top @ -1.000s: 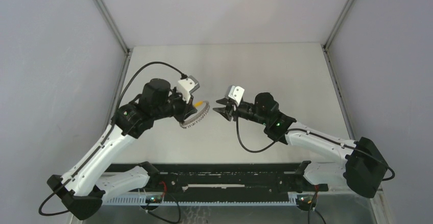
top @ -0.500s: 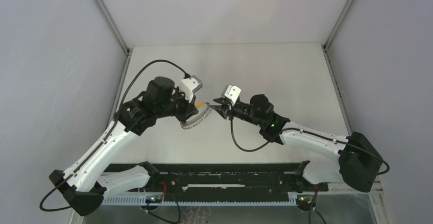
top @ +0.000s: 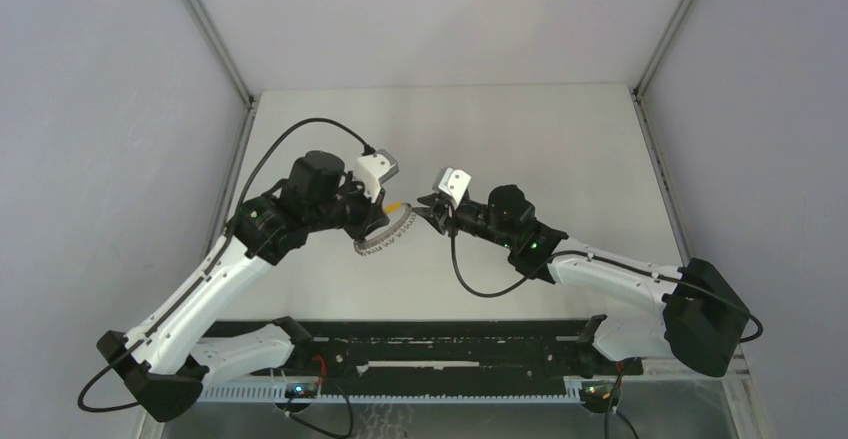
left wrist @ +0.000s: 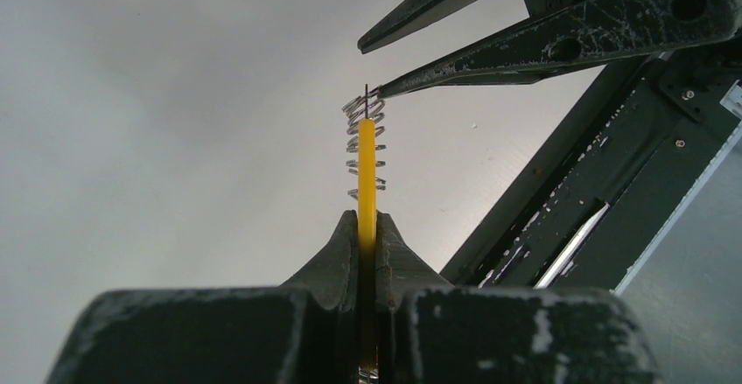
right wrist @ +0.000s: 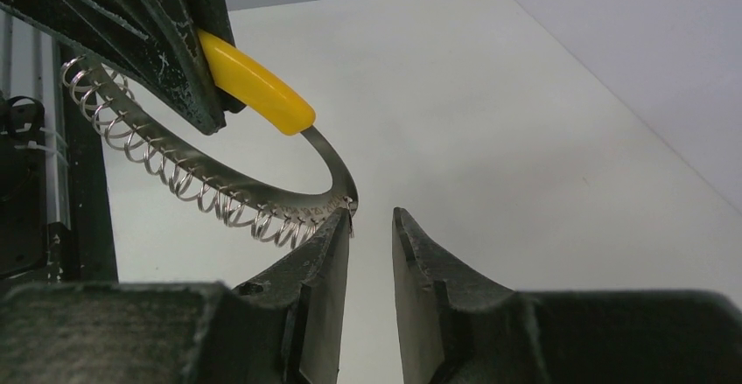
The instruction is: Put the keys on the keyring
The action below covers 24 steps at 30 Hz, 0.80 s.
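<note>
The pale table lies under the keyring, which is held in the air above its middle. The left gripper is clamped tight on the keyring's yellow sleeve. From the keyring's other side comes the right gripper, its jaws parted with a narrow gap and nothing between them. One of its fingertips touches the ring's bare end. The keyring is a thin grey metal band, with a silver wire coil running along its outer edge.

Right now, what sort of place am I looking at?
Probably a lab robot test cell: bare white table, plain grey panel walls on three sides, two arms bolted along the near edge.
</note>
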Tool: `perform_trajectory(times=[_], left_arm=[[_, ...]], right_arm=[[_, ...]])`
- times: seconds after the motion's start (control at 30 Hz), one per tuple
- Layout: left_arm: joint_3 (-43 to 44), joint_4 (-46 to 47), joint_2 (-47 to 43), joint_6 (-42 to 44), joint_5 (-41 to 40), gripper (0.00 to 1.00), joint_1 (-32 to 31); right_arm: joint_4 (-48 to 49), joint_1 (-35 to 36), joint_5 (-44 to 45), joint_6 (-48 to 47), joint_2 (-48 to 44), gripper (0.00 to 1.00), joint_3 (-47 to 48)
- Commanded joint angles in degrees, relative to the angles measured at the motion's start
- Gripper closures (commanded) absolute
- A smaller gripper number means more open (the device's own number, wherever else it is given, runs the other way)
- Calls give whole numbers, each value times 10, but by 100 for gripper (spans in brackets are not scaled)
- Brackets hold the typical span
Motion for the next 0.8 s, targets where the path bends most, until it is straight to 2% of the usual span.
perform_trajectory(times=[0.0,0.2,0.57,0.63,0.77], left_arm=[[46,12,-5,-7,-1,100,-4],[48,12,-5,-7,4,100,-5],[47,9,-6,-5,12,100,-6],[48,7,-6,-3,13,100,-7],[45,5,-8,-2,6,100,-9]], right_arm=[[-11,3,-17,-3,-5,75,0],[-13,3,-21,-9,-3,75,0],[-2,3,-6,-11,-2,82,0],[-3,3,-9,-12,-3,84,0],[-10,3,-14,-18,-9,97,0]])
